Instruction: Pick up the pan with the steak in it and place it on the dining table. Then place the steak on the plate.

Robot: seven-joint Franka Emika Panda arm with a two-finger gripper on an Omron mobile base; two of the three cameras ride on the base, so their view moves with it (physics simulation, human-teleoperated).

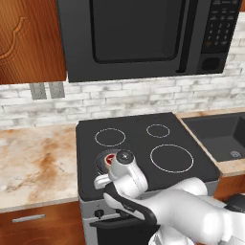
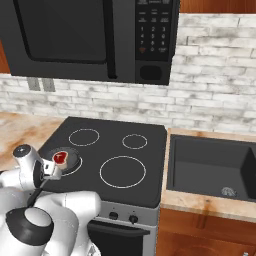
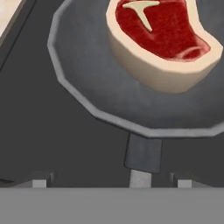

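Nothing moved yet: the claw is lining up on the pan handle.

Nearest, the claw [image 3: 112, 180] hangs spread wide and empty, its tips either side of the handle [image 3: 143, 153], apparently just above it, though the close view makes that hard to judge. Beyond, the pan [image 3: 87, 83] sits on the stove's [image 1: 143, 143] front-left burner with the steak [image 3: 162, 37] inside it. Farther back are the brick wall and microwave [image 1: 143, 33]. Grasping, carrying the pan to the dining desk and plating the steak are all left to do.
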